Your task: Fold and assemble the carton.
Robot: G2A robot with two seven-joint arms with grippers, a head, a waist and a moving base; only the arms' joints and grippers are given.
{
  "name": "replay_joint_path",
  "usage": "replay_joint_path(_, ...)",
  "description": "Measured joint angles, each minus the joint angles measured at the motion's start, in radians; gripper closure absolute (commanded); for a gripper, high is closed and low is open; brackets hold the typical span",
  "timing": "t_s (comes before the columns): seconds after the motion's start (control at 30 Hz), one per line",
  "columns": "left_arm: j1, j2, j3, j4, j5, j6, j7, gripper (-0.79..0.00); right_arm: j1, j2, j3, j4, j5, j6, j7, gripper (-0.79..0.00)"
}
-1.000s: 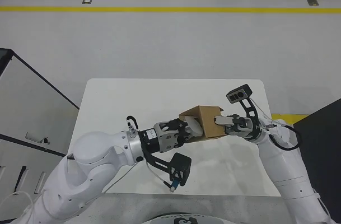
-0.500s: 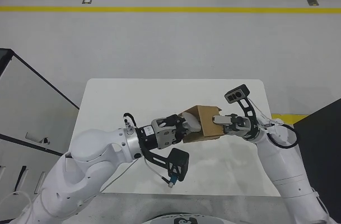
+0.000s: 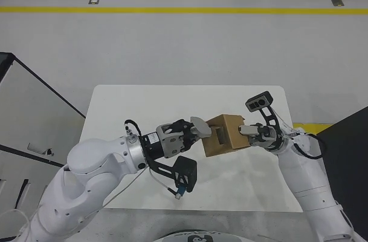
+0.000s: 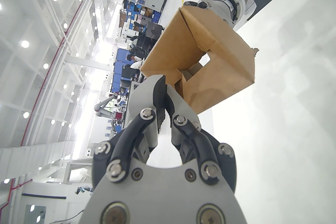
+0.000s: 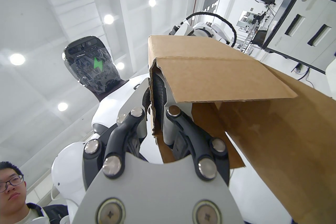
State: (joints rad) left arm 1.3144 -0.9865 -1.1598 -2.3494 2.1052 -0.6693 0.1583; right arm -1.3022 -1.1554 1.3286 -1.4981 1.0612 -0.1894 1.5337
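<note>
A brown carton (image 3: 226,136) hangs above the white table (image 3: 147,103), tilted, between my two grippers. My right gripper (image 3: 245,130) is shut on the carton's wall at its right end. In the right wrist view a cardboard edge runs between the fingers of the right gripper (image 5: 153,93), and a flap of the carton (image 5: 210,72) folds over them. My left gripper (image 3: 199,128) is shut at the carton's left end. The left gripper's (image 4: 162,82) tips rest against the folded end flaps of the carton (image 4: 218,51), where a square gap stays open.
A grey-white cabinet with a black frame (image 3: 14,103) stands left of the table and a dark unit (image 3: 353,151) to its right. Bare tabletop lies behind and in front of the carton.
The carton has turned and tilted in my right gripper's hold. My left gripper has drawn back to the left, out of the carton's open end to its flaps.
</note>
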Motion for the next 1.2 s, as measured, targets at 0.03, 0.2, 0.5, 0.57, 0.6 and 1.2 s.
replay_joint_path(0.03, 0.001, 0.0, -0.003, 0.0, -0.003, 0.003, 0.0, 0.0, 0.004, -0.001, -0.004, 0.007, 0.01, 0.002, 0.003, 0.0)
replay_joint_path(0.2, 0.009, 0.0, -0.013, -0.001, -0.015, 0.02, 0.001, 0.0, 0.019, -0.003, -0.028, 0.026, 0.064, 0.015, 0.002, 0.0)
replay_joint_path(0.5, 0.02, 0.001, -0.029, -0.001, -0.03, 0.047, 0.016, 0.0, 0.05, 0.003, -0.09, 0.061, 0.15, 0.055, 0.002, 0.0)
replay_joint_path(0.57, 0.023, 0.0, -0.034, -0.001, -0.036, 0.057, 0.017, 0.0, 0.057, 0.005, -0.102, 0.074, 0.16, 0.054, 0.002, 0.0)
replay_joint_path(0.6, 0.025, 0.0, -0.036, -0.001, -0.039, 0.06, 0.017, 0.0, 0.06, 0.006, -0.108, 0.077, 0.163, 0.054, 0.002, 0.0)
replay_joint_path(1.2, 0.053, 0.0, -0.087, 0.016, -0.101, 0.092, -0.005, 0.0, 0.085, 0.023, -0.158, 0.088, 0.206, 0.037, 0.002, 0.0)
